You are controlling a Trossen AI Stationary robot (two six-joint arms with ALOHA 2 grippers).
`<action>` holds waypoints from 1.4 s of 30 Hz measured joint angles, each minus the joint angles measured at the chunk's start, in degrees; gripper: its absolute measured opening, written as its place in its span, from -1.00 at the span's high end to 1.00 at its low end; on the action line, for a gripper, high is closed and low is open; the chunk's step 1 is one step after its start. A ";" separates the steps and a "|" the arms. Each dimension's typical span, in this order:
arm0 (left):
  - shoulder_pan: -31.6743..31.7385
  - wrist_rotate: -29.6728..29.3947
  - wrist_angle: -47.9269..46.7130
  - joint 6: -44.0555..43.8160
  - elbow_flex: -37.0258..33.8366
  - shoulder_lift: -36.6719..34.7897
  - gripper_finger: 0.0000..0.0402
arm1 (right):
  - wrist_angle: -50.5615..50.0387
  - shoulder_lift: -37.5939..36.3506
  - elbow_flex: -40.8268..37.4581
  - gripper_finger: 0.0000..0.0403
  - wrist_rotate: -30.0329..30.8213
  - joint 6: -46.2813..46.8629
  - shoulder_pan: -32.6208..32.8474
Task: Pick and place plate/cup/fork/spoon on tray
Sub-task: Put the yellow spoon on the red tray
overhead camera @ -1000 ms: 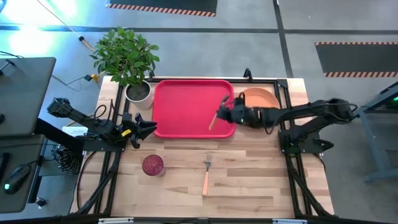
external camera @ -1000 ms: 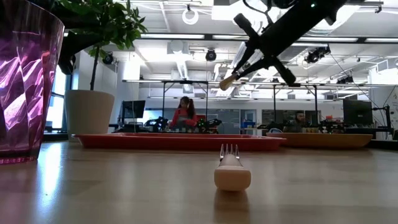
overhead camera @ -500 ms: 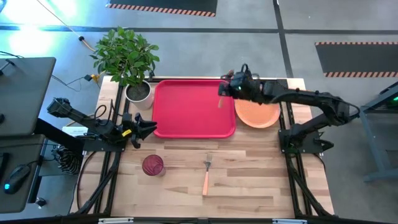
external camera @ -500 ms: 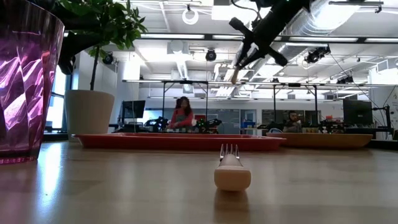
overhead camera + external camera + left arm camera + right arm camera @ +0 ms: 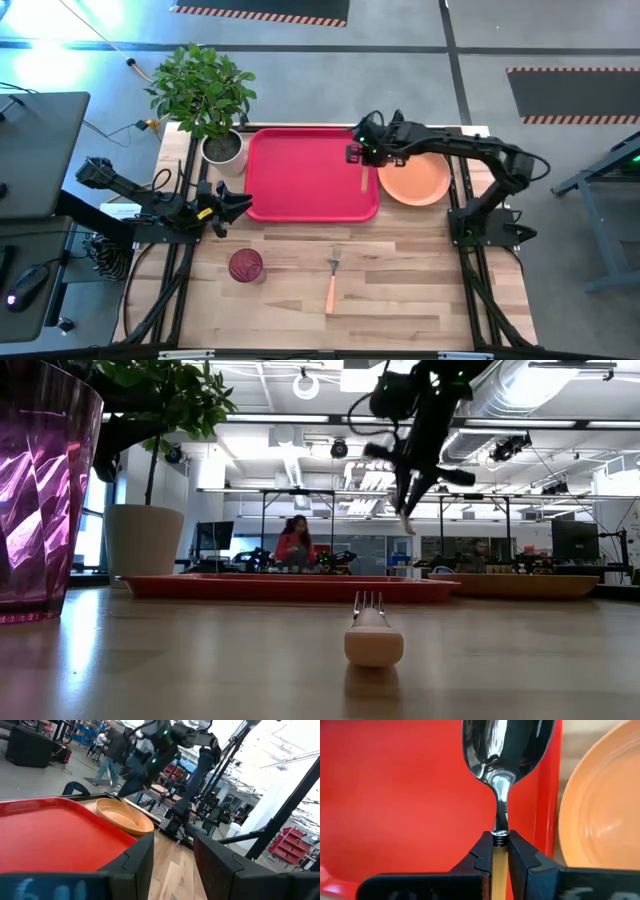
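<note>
My right gripper (image 5: 361, 157) is shut on the spoon (image 5: 506, 750), above the right rim of the red tray (image 5: 305, 175); in the low view the gripper (image 5: 408, 475) is high over the tray (image 5: 290, 588). The orange plate (image 5: 417, 176) lies flat on the table just right of the tray. The dark red cup (image 5: 245, 266) stands upright and the fork (image 5: 332, 281) lies flat on the near part of the table. My left gripper (image 5: 243, 204) is open and empty at the tray's near left corner. My right gripper pinches the spoon between its two fingers at the top of the orange-tan handle (image 5: 499, 851), just below the silver neck. The bowl (image 5: 506, 750) sticks out past the fingertips and the handle runs back between the fingers. The spoon is lifted clear, held nearly level over the tray's right rim.
A white pot with a green plant (image 5: 222, 148) stands at the tray's far left corner. The wooden table (image 5: 400, 290) is bare to the right of the fork. People and other workstations show in the room beyond the table.
My right gripper has carried the spoon from over the right part of the tray toward the table's far edge, along the tray's right rim, and has turned. The spoon, slanted before, is now closer to level. The gripper stays shut on it.
</note>
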 joint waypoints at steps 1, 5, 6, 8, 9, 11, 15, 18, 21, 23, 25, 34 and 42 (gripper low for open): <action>0.00 0.00 -0.12 0.00 0.00 0.00 0.36 | 0.07 0.94 0.00 0.94 -0.48 -0.01 0.01; -0.01 0.00 -0.11 -0.02 0.00 0.00 0.36 | 1.11 4.90 0.00 0.94 -3.61 0.00 0.04; -0.01 0.00 -0.11 -0.02 0.00 0.01 0.36 | 1.10 5.79 0.00 0.94 -4.42 -0.04 0.04; -0.01 0.00 -0.11 -0.02 0.00 0.01 0.36 | 1.35 7.47 0.00 0.94 -5.66 -0.05 0.12; 0.01 0.00 -0.11 -0.02 0.00 0.00 0.36 | 1.32 8.34 0.00 0.94 -6.37 -0.01 0.13; -0.01 0.00 -0.13 -0.02 0.00 0.01 0.36 | 1.33 9.75 0.00 0.94 -7.35 -0.04 0.15; 0.00 0.00 -0.11 -0.04 0.00 0.01 0.36 | 1.32 11.55 0.00 0.94 -8.02 -0.04 0.15; -0.01 0.00 -0.11 -0.04 0.00 0.00 0.36 | 1.13 12.02 -0.02 0.94 -8.00 0.10 0.15; -0.01 0.00 -0.15 -0.02 0.00 -0.01 0.36 | 1.56 12.08 -0.59 0.94 -7.57 0.21 0.15; -0.01 0.00 -0.27 -0.04 0.00 0.00 0.36 | 0.76 12.08 -1.19 0.94 -7.08 1.06 0.15; 0.01 0.00 -0.40 -0.02 0.00 0.01 0.36 | 0.63 12.08 -1.69 0.94 -7.13 1.11 0.01; -0.01 -0.13 -1.40 -0.04 0.00 0.01 0.36 | 2.44 12.38 -2.23 0.94 -6.61 -0.14 -0.68; -0.01 -0.24 -1.36 -0.08 0.00 0.08 0.36 | 3.63 14.66 -2.23 0.94 -7.25 -1.41 -1.03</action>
